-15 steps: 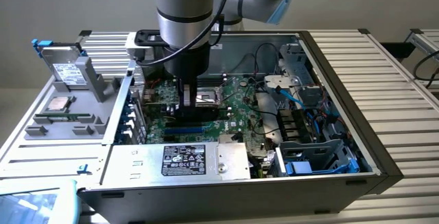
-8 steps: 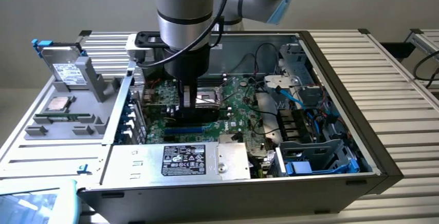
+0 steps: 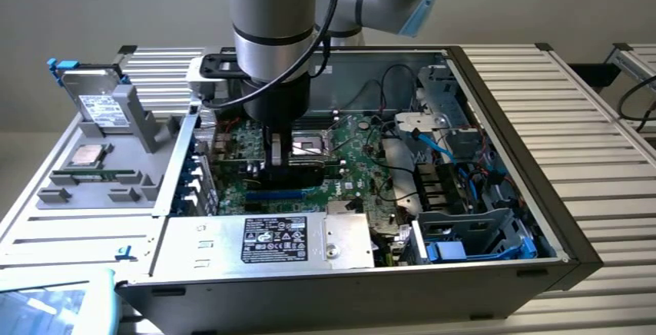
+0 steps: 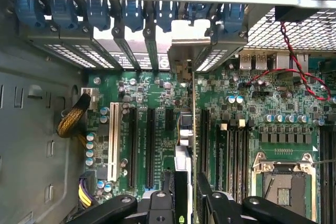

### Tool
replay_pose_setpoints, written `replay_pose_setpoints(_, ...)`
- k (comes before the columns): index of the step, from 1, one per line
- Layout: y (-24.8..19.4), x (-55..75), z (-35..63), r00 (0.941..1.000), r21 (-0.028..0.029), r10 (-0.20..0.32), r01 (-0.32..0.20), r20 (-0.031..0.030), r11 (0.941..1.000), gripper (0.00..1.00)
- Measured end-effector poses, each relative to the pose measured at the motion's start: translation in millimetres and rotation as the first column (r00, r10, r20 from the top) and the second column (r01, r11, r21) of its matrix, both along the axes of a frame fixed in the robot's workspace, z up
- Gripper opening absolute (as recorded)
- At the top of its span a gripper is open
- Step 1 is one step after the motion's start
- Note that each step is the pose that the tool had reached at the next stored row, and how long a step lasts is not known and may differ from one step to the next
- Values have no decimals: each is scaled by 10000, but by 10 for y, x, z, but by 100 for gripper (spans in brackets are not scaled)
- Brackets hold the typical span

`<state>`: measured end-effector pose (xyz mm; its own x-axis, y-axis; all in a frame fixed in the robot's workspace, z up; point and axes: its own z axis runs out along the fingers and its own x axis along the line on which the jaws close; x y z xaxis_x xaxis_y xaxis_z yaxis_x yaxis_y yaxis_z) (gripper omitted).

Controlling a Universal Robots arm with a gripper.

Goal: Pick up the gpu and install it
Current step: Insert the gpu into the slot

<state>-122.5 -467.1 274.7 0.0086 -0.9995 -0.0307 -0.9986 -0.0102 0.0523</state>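
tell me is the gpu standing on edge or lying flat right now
On edge: in the wrist view the gpu shows as a thin edge-on strip gripped between the jaws, over the motherboard.

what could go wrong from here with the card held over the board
1. The gripper holds the gpu edge-on over the motherboard, among several black slots. If the card's edge is off the slot line, pushing down could strain the card or the board.
2. Its silver bracket sits close to the blue latches at the case's rear wall. It might catch there and tilt the card.
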Motion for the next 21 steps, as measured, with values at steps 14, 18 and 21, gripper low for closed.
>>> replay_pose_setpoints(14, -5, -1, -41, 10000, -2, 4, -4, -14, 10000, 28)
replay_pose_setpoints(18, 14, 7, -46, 10000, 2, -24, 24, -12, 10000, 28)
replay_pose_setpoints(21, 14, 8, -46, 10000, 2, -26, 26, -12, 10000, 28)
